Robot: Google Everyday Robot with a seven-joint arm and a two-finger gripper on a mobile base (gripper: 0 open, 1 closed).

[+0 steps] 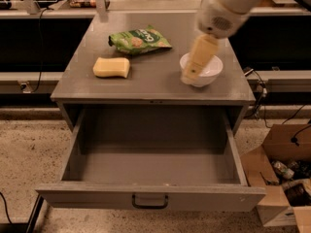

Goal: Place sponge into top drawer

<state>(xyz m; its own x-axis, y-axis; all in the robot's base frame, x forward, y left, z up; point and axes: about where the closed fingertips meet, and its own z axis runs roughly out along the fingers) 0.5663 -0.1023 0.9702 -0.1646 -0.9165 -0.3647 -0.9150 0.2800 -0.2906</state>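
Nearest to the camera is the top drawer (87,196), pulled fully out from under the table (155,84). Its grey front panel carries a dark bar handle (149,201) at its middle, and the grey floor of the drawer is bare. To the right of the drawer, on the speckled floor (29,154), stands an open cardboard box (279,149) with odds and ends in it.

Beyond the drawer, on the table top, the sponge (112,67) lies flat at the left, well apart from the table's front edge and well apart from my tool. It is not in the drawer.

At the right of the table top stands a white bowl (215,67). My tool (191,74) hangs over the bowl's left part, pointing down and a little to the left, with my white arm rising from it toward the upper right. Whether it touches the bowl I cannot tell, and I cannot tell whether it is released or clenched. Nothing shows in its grasp.

Farther back, behind the sponge and a little to its right, lies a green snack bag (140,39), near the sponge but not touching it.
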